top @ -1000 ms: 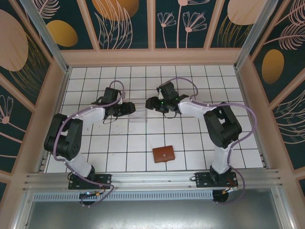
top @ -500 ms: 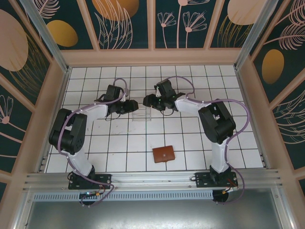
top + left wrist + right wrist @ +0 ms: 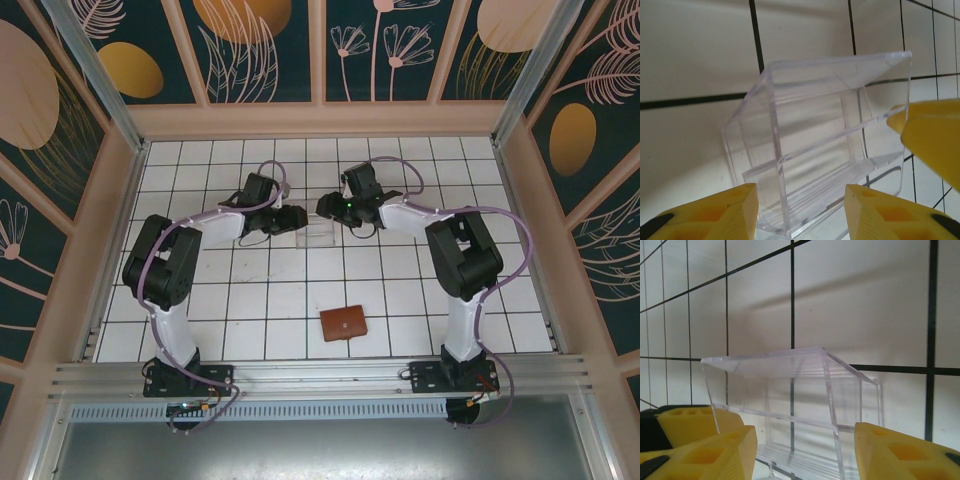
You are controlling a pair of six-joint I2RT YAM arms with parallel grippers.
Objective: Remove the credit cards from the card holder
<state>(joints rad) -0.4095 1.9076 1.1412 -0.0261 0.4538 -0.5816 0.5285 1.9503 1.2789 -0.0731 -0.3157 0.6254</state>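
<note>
While the yellow fingers of the left end effector (image 3: pixel 800 192) stand parted with the lower tier of a clear acrylic stand (image 3: pixel 815 120) between and just ahead of them, I cannot tell whether they pinch its wall or merely bracket it. The same goes for the right end effector (image 3: pixel 805 432), whose fingers sit apart at either side of the stand's base on the opposite face. From above, the left one is at about 9 o'clock of the stand and the right one at about 1 o'clock, each touching it or just beside it. I make out no card in the stand's tiers. Well apart from both, at about 6 o'clock of the stand and toward the near edge of the white tiled worktop (image 3: pixel 400 300), the card holder (image 3: pixel 343 323) lies flat and folded shut, brown side up. By my judgement the task proper has not begun: the holder is unopened and untouched, so opening it and drawing out each card are all left to do. The credit cards are presumably inside it, so their number and order are hidden. The snap tab is too small to tell whether it is fastened. The stand's transparent walls make any contact with the fingers hard to read.
</note>
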